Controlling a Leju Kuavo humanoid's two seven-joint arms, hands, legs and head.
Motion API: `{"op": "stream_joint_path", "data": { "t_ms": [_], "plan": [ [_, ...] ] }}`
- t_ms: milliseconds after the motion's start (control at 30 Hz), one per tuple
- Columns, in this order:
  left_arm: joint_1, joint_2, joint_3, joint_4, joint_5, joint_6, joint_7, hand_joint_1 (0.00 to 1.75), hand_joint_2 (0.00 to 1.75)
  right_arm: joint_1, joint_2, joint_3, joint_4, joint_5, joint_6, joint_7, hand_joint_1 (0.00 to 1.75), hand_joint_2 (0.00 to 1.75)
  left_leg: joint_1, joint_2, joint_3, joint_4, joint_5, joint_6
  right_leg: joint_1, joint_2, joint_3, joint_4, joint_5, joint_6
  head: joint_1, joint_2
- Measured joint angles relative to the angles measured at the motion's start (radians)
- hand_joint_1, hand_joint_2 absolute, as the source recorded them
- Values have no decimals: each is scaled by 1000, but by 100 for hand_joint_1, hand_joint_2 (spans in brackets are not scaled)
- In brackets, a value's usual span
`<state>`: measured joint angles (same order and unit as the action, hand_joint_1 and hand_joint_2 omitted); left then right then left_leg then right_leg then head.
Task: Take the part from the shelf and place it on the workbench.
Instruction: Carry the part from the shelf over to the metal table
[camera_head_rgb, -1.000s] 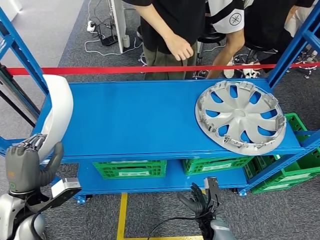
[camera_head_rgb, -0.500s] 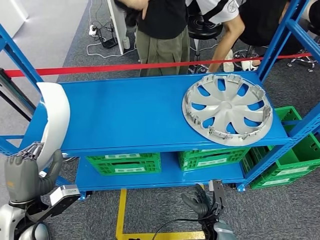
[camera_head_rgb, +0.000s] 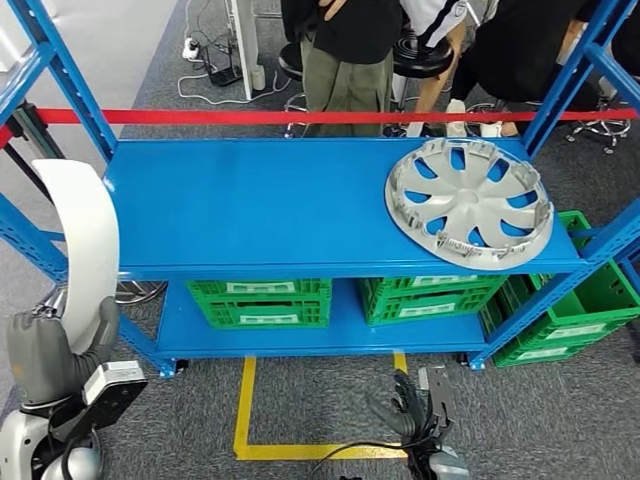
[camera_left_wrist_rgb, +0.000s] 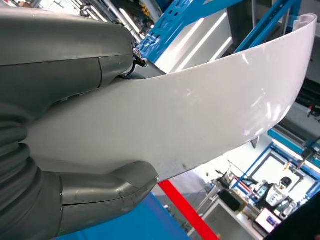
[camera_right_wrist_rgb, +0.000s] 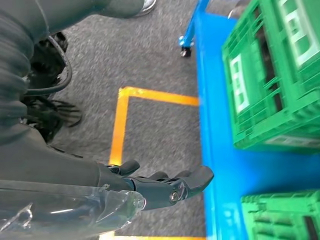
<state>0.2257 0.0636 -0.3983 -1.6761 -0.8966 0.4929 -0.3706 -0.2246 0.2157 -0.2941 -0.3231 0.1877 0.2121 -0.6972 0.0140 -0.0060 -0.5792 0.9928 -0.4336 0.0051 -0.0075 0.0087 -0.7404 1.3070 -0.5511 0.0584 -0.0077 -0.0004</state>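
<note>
Fingers and thumb of the left hand (camera_head_rgb: 45, 355) grip the curved white part (camera_head_rgb: 84, 245), already off the shelf (camera_head_rgb: 256, 205); right hand (camera_head_rgb: 404, 410) hangs empty, so carrying to the workbench comes next.

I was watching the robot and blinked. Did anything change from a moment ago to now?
The whole view shifted, so the robot stepped back from the blue shelf. The left hand still grips the white curved part, now clear of the shelf's end. The hubcap still lies on the shelf, and the right hand still hangs empty.
</note>
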Motion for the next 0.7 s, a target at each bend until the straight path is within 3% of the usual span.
{"op": "stream_joint_path", "data": {
  "t_ms": [33, 67, 100, 167, 233, 300, 333, 400, 467, 500, 533, 567, 633, 700],
  "plan": [
    [0, 0, 0, 4, 2, -1, -2, 175, 175, 0, 0, 0, 0, 2, -4, 2, 0, 175, -1, 0, -11, 0, 9, -1, 0, 0, 18, 0, 10, -1, 0, 0],
    [0, -1, 0, 8, 4, -1, -3, 175, 175, 0, 0, 0, 0, 3, -7, 4, 0, 175, -2, 0, -21, 1, 17, -2, 1, 0, 57, -38, 33, -4, 0, 0],
    [-1, -2, 0, 11, 6, -2, -4, 175, 175, -2, 0, 0, 0, 2, -7, 6, 0, 175, -2, 0, -29, 1, 25, -5, 1, 0, 109, -107, 53, -8, 0, 0],
    [-3, -6, 0, 17, 7, -4, -7, 175, 175, -7, 0, 0, 0, 3, -7, 10, 0, 175, -4, -1, -40, 1, 40, -14, 5, 1, 203, -245, 61, -16, -1, 0],
    [-8, -9, 0, 21, 8, -7, -10, 175, 175, -11, -1, 0, 0, 9, -13, 12, 0, 175, -4, -1, -44, -1, 55, -26, 10, 3, 228, -296, 53, -24, 1, 0],
    [-10, -11, 0, 26, 8, -13, -12, 175, 175, -13, -2, 2, 0, 19, -19, 15, 0, 175, -2, -1, -50, -3, 63, -39, 10, 3, 214, -299, 69, -37, 4, 0],
    [-12, -12, 0, 28, 9, -16, -13, 175, 175, -14, -2, 3, 0, 23, -20, 16, 0, 175, -2, -1, -58, 8, 46, -44, 8, 2, 205, -301, 80, -46, 3, 0],
    [-19, -13, 0, 32, 12, -22, -15, 175, 175, -18, -2, 6, 0, 24, -15, 17, 0, 175, -1, -1, -87, 84, -40, -53, 4, 0, 183, -304, 105, -58, -1, 0],
    [-28, -15, 0, 36, 14, -28, -16, 175, 175, -18, -3, 6, 0, 21, -4, 17, 0, 175, -1, -1, -117, 211, -126, -58, 4, -1, 153, -304, 128, -60, -3, 0],
    [-31, -16, 0, 38, 13, -32, -15, 175, 175, -18, -4, 6, 0, 20, 0, 17, 0, 175, -1, -1, -121, 258, -137, -60, 4, -2, 139, -303, 139, -60, -3, 0],
    [-33, -17, 0, 41, 11, -34, -14, 175, 175, -17, -5, 6, 0, 20, 1, 17, 0, 175, -1, -1, -112, 277, -126, -61, 4, -2, 123, -302, 151, -59, -3, 0],
    [-35, -18, 0, 44, 8, -35, -12, 175, 175, -17, -6, 6, 0, 22, -1, 17, 0, 175, 0, -1, -87, 262, -99, -61, 4, -2, 109, -302, 162, -58, -3, 0],
    [-43, -20, 0, 48, 3, -35, -9, 175, 175, -17, -7, 6, 0, 25, -7, 20, 0, 175, 1, -1, 4, 150, -58, -60, 4, -1, 84, -298, 182, -51, -3, 0],
    [-51, -23, 0, 50, 2, -34, -7, 175, 175, -19, -8, 6, 0, 26, -8, 25, 0, 175, 1, -3, 88, 23, -73, -50, 7, 0, 68, -294, 201, -41, -3, 0]
  ]
}}
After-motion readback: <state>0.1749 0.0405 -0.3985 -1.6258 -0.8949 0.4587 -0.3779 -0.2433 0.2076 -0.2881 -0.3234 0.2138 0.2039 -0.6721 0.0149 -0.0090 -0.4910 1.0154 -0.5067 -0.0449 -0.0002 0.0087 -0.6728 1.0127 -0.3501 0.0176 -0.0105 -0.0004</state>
